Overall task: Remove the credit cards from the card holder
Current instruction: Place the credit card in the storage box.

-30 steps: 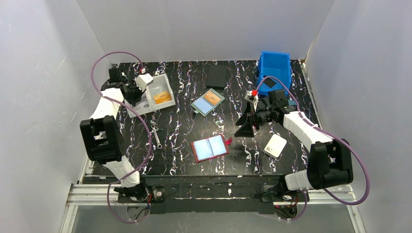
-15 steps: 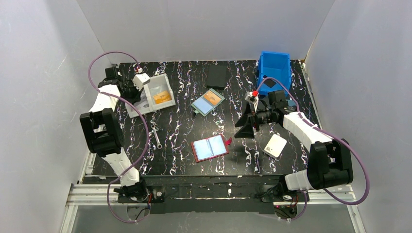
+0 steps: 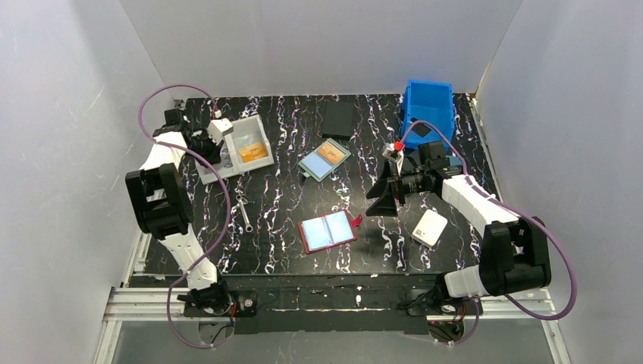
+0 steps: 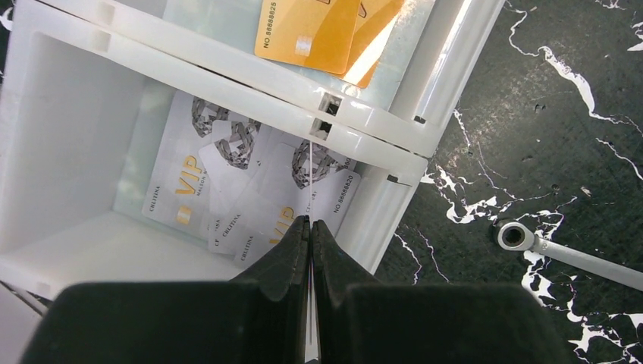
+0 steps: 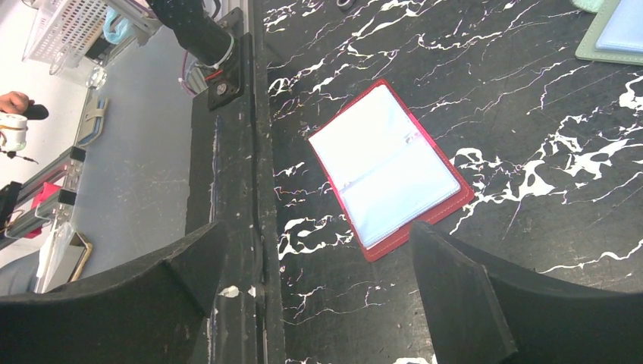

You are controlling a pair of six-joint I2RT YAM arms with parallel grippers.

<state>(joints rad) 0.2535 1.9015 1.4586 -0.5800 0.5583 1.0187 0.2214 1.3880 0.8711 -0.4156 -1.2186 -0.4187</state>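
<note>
- Near the front middle of the counter [image 3: 288, 189], the card holder [image 3: 327, 232] lies spread open. Its pale inside faces up and its red snap tab [image 3: 356, 220] points to the right.
- The empty pockets [image 5: 379, 171] appear as light-blue rectangles in both halves.
- The right jaws hang just right of the holder, wide apart, with nothing between them and not touching it.
- The left jaws are pressed together over the white tray [image 4: 227, 76] at the far left. A thin pale line runs between them, and I cannot tell if it is a card on edge.
- Under these jaws lie white VIP cards [image 4: 227, 189], partly hidden. In the next compartment the orange cards [image 4: 311, 30] are cut off by the upper frame edge.
- Beside the tray lies a wrench [image 4: 561, 250], with its handle cut off.
</note>
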